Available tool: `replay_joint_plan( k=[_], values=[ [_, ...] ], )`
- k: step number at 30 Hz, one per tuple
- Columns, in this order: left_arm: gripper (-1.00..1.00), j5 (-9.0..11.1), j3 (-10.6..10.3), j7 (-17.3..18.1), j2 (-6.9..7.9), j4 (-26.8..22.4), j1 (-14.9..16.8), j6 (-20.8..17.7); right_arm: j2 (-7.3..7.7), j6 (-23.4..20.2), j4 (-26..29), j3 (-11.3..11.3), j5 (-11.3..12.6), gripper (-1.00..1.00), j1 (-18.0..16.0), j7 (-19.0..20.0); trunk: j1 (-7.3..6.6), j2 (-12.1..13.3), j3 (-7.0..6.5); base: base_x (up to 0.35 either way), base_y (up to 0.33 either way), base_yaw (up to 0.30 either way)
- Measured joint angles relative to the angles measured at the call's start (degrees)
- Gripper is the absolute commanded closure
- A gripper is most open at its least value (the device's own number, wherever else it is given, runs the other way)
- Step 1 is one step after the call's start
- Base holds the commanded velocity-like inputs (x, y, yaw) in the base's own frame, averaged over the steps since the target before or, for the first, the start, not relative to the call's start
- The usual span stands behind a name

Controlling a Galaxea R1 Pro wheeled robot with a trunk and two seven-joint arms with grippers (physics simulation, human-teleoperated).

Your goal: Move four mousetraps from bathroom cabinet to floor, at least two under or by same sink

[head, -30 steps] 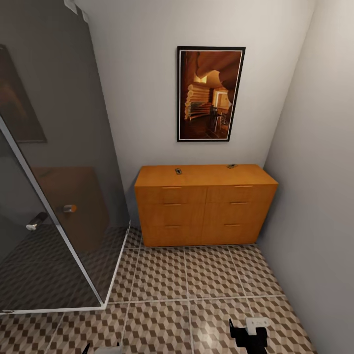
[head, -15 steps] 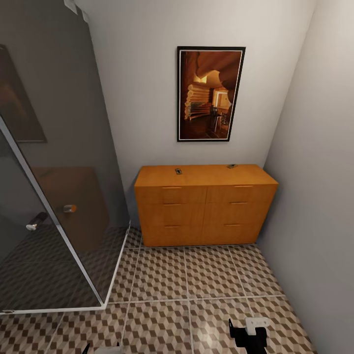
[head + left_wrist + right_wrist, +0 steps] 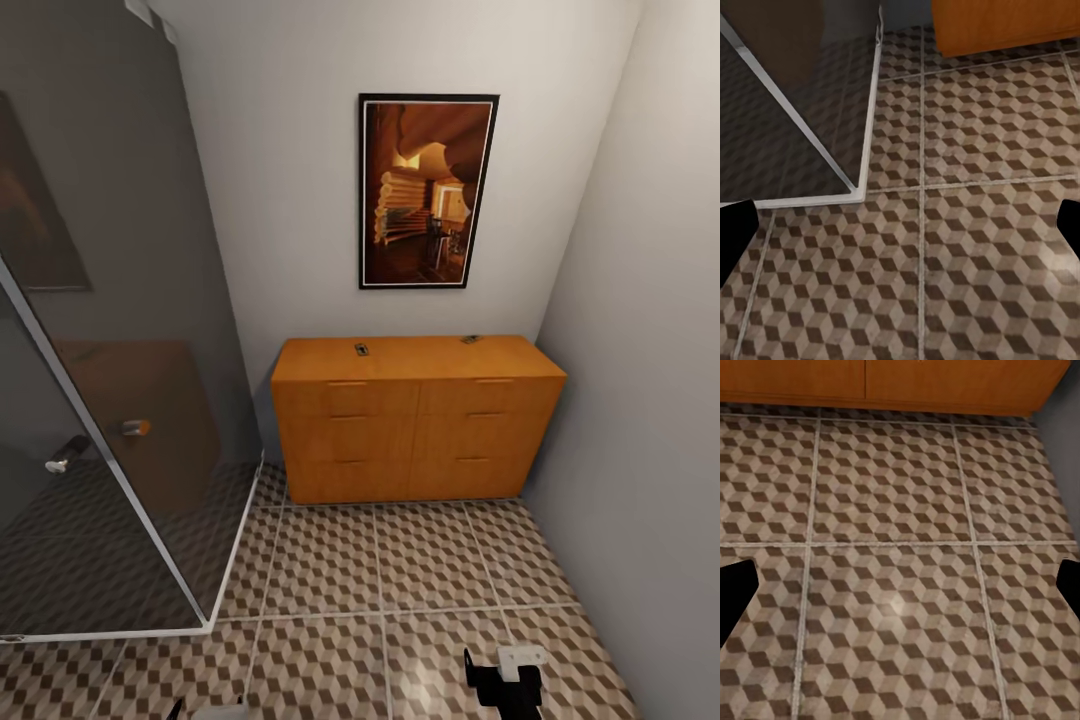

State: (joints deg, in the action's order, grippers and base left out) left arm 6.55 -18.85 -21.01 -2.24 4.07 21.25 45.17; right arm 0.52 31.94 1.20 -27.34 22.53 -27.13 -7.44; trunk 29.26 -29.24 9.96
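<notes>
The orange-brown cabinet (image 3: 415, 420) stands against the far wall. Two small mousetraps lie on its flat top, one left of centre (image 3: 362, 349) and one near the back right (image 3: 471, 339). Cube-patterned bathroom floor (image 3: 400, 570) stretches from the cabinet toward me. My right gripper (image 3: 503, 680) hangs low over the tiles at the bottom of the head view, far short of the cabinet. In its wrist view the right gripper (image 3: 900, 585) is open and holds nothing. My left gripper (image 3: 900, 229) is open too, above bare tiles. The bathroom sink is out of view.
A dark glass shower enclosure (image 3: 110, 400) with a white base frame (image 3: 866, 142) and a metal handle (image 3: 135, 427) takes up the left side. A grey wall (image 3: 640, 400) closes the right side. A framed picture (image 3: 428, 190) hangs above the cabinet.
The whole head view has shifted slightly, so the camera moved a little. The cabinet, the mousetraps and both grippers keep their places.
</notes>
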Motion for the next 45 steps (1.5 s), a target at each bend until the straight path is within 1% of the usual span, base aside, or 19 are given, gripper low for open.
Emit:
replay_joint_plan(
  k=[5, 7, 11, 15, 22, 26, 45],
  values=[
    [-1.0, 0.0, 0.0, 0.0, -0.03, 0.0, 0.0, 0.0, -0.14, 0.0, 0.0, 0.0, 0.0, -1.0, 0.0, 0.0, 0.0, 0.0, 0.0, 0.178, -0.121, 0.0],
    [-1.0, 0.0, 0.0, 0.0, -0.01, 0.0, 0.0, 0.0, -0.41, 0.0, 0.0, 0.0, 0.0, -1.0, 0.0, 0.0, -0.01, 0.0, 0.0, 0.191, -0.131, 0.0],
    [-1.0, 0.0, 0.0, 0.0, -0.04, 0.0, 0.0, 0.0, -1.52, -0.1, 0.1, 0.0, 0.0, -1.0, 0.0, 0.0, -0.01, 0.0, 0.0, 0.195, -0.134, 0.0],
    [-1.0, 0.0, 0.0, 0.0, -0.04, 0.0, 0.0, 0.0, -1.85, -0.1, 0.1, 0.0, 0.0, -1.0, 0.0, 0.0, -0.01, 0.0, 0.0, 0.196, -0.128, 0.0],
    [-1.0, 0.0, 0.0, 0.0, -0.08, 0.0, 0.0, 0.0, -2.04, -0.1, 0.1, 0.1, 0.0, -1.0, 0.0, 0.0, -0.01, 0.0, -0.02, 0.197, -0.057, -0.016],
    [-1.0, 0.0, 0.0, 0.0, -0.03, 0.0, 0.0, 0.0, -2.07, -0.1, 0.1, 0.1, 0.0, -1.0, 0.0, 0.1, 0.0, 0.0, -0.17, 0.142, -0.011, -0.124],
    [-1.0, 0.0, 0.0, 0.0, -0.03, 0.0, 0.0, 0.0, -2.08, -0.1, 0.1, 0.0, 0.0, -1.0, 0.0, 0.0, 0.01, 0.0, -1.46, 0.016, -0.001, -0.152]
  ],
)
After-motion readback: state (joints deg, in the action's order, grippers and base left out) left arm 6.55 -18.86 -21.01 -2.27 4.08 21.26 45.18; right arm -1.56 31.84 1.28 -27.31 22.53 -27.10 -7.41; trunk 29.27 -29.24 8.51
